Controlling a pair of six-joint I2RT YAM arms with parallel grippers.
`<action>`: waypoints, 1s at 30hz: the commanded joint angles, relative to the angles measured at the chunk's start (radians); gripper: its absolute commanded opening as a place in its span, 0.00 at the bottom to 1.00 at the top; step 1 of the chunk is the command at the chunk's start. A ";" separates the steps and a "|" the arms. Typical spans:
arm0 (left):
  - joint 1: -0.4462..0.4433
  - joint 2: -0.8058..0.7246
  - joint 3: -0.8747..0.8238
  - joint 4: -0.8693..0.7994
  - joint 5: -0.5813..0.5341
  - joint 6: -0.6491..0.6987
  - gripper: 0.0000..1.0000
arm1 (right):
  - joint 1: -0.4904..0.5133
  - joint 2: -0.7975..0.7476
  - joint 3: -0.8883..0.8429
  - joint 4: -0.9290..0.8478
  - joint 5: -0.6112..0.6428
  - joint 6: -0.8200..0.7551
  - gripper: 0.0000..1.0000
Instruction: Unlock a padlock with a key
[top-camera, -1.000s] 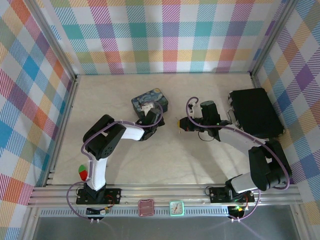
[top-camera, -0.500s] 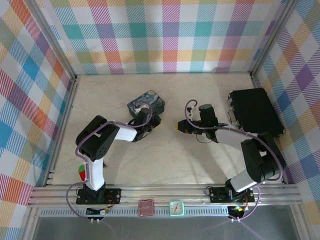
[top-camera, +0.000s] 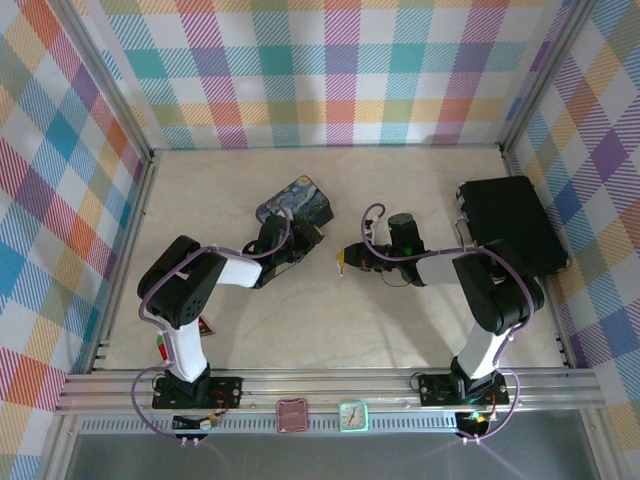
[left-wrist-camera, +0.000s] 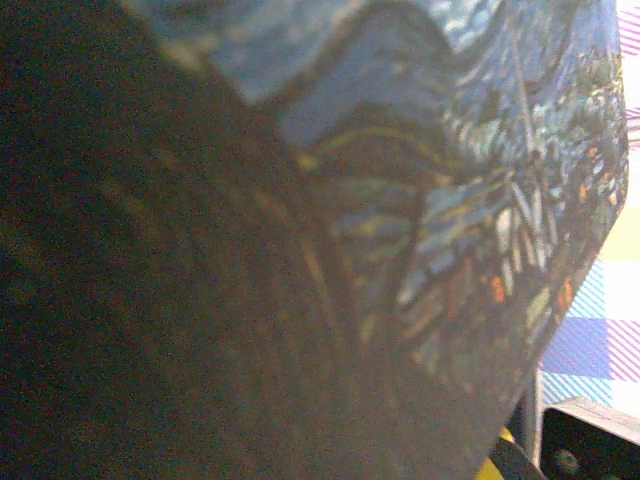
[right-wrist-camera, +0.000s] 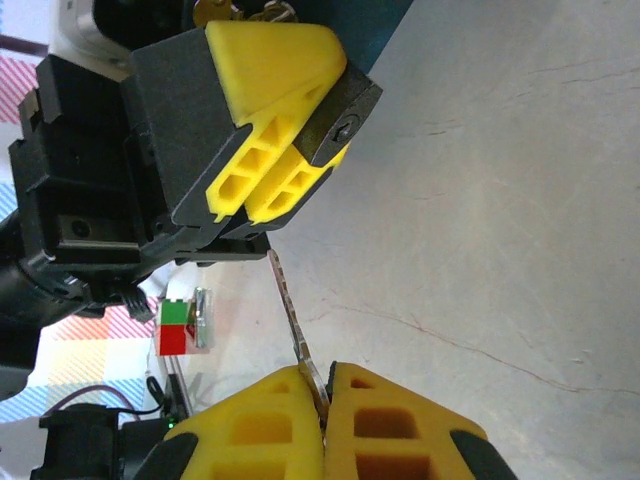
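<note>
Moved: the right arm has sunk lower, the left has risen, and both have stretched flatter over the last second. The right gripper (top-camera: 350, 258) has slid toward 9 o'clock, closing on the left gripper (top-camera: 308, 238). The blue tin (top-camera: 296, 199) has turned and now leans on the left arm.
Right gripper: its yellow fingers are pinched tight on the key (right-wrist-camera: 290, 300), which they hold by the head. The thin blade sticks out toward 11 o'clock in the right wrist view.
Left gripper: fingers pressed together in the right wrist view (right-wrist-camera: 290, 140). A small dark block with a round mark sits at their tip; I take it for the padlock (right-wrist-camera: 340, 110), held there.
Key to padlock: the blade tip lies just under the left gripper's black body, with the padlock at 1 o'clock from it. They are near but apart, and nothing is in the hole.
Left wrist view: the tin (left-wrist-camera: 470, 200) sits hard against the lens, painted side on.
Case: the black case (top-camera: 510, 225) is at 2 o'clock from the right gripper, well apart.
Progress: by my reading, key and lock are both in hand and brought close.
Left to do: line the blade up, insert it, turn it and free the shackle.
</note>
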 joint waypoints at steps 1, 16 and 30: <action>0.026 -0.025 -0.040 0.117 0.123 -0.095 0.00 | 0.007 0.005 0.026 0.035 -0.059 0.009 0.00; 0.104 0.096 -0.058 0.393 0.393 -0.200 0.00 | 0.007 0.131 0.061 0.228 -0.142 0.048 0.00; 0.108 0.060 -0.028 0.266 0.385 -0.108 0.00 | 0.016 0.165 0.136 0.178 -0.128 0.041 0.00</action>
